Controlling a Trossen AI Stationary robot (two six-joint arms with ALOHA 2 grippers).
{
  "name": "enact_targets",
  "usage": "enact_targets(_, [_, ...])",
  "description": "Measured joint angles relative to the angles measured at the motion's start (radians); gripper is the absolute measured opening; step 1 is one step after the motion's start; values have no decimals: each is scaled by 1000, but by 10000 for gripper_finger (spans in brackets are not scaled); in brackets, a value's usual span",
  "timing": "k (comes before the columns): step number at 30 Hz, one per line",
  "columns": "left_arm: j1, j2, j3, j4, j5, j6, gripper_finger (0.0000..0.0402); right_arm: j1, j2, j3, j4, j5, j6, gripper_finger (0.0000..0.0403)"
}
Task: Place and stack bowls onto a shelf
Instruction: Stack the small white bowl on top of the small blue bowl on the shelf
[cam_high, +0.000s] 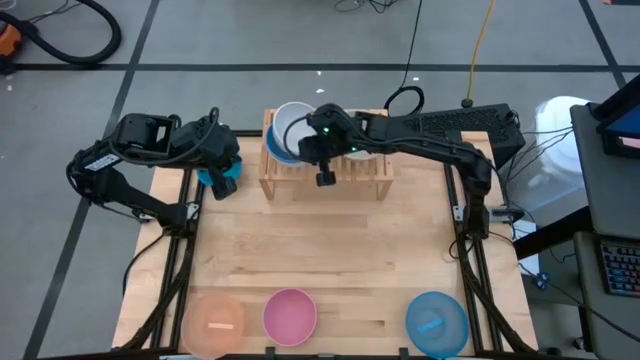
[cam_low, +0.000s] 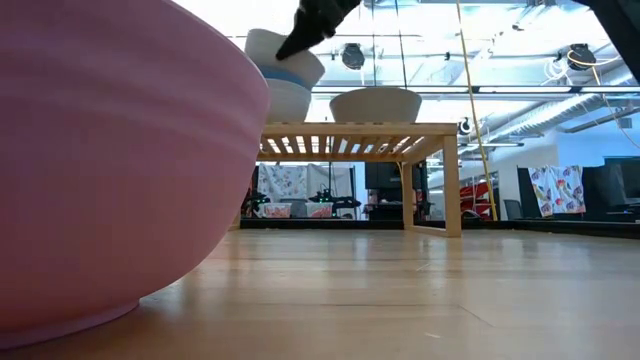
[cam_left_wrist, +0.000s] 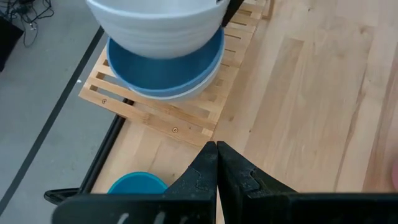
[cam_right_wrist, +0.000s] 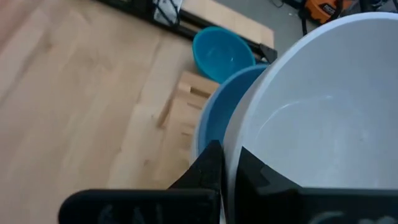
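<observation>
Over the left end of the shelf (cam_high: 327, 165), the right gripper (cam_right_wrist: 227, 163) pinches the rim of a white bowl (cam_right_wrist: 323, 118), one finger inside the wall and one outside, holding it tilted above a blue bowl nested in another white bowl (cam_right_wrist: 214, 118) that sits on the slats. The right arm reaches in from the right side of the table (cam_high: 330, 260), stretched leftward along the far edge with its wrist bent down over the rack. One more white bowl (cam_low: 375, 104) rests upright on the right half of the shelf. Along the near edge of the table three bowls stand in a row: a peach bowl (cam_high: 214, 320) at the left, a pink bowl (cam_high: 290, 314) in the middle and a blue bowl (cam_high: 437, 322) at the right, each well apart from the shelf. The left gripper (cam_left_wrist: 216, 163) hovers at the far left of the table, just beside the shelf, its fingers pressed together on nothing; a small teal bowl (cam_left_wrist: 138, 183) lies beneath it.
</observation>
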Motion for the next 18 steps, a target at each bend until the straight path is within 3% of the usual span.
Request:
enact_targets(8, [0,0,0,0,0,-5,2,0,31,0,-12,55,-74,4])
enact_targets(18, [0,0,0,-18,0,-6,3,8,27,0,10,59,-85,62])
